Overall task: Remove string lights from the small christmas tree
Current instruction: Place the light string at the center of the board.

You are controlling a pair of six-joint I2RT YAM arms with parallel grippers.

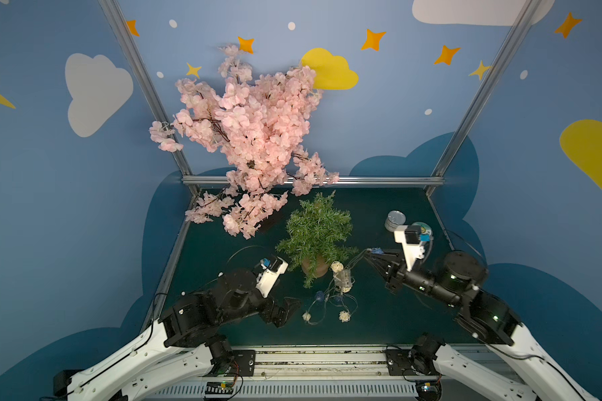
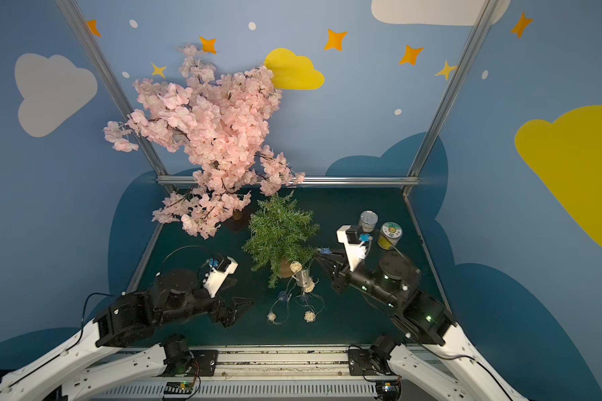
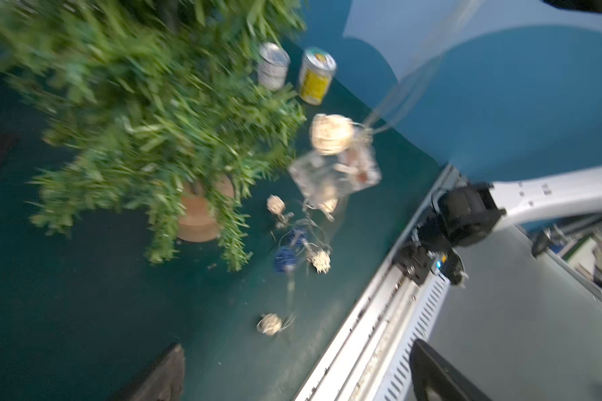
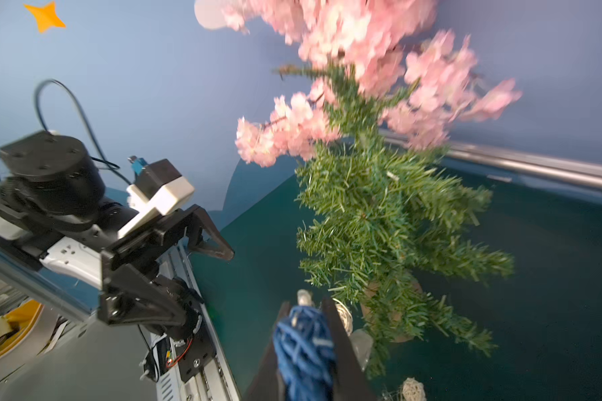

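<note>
Black right claw (image 4: 306,306), woven string lights (image 4: 303,350) pinched

The left arm (image 1: 219,305) crouches low and folded, its left gripper (image 1: 291,312) spread wide, fingers well apart, gripping nothing. The right arm (image 1: 449,277) stretches forward and inward, with the right gripper (image 1: 372,253) pinched tight on the string lights (image 4: 303,350).

A dark green flat tabletop (image 1: 379,324) is seen enclosed by pale blue walls (image 1: 49,208), on which white clouds (image 1: 98,90), yellow clouds (image 1: 331,71) and orange four-pointed stars (image 1: 373,39) are painted. Slanting silver aluminium frame posts (image 1: 149,90) are joined by a silver crossbar (image 1: 390,180) at the back.
</note>
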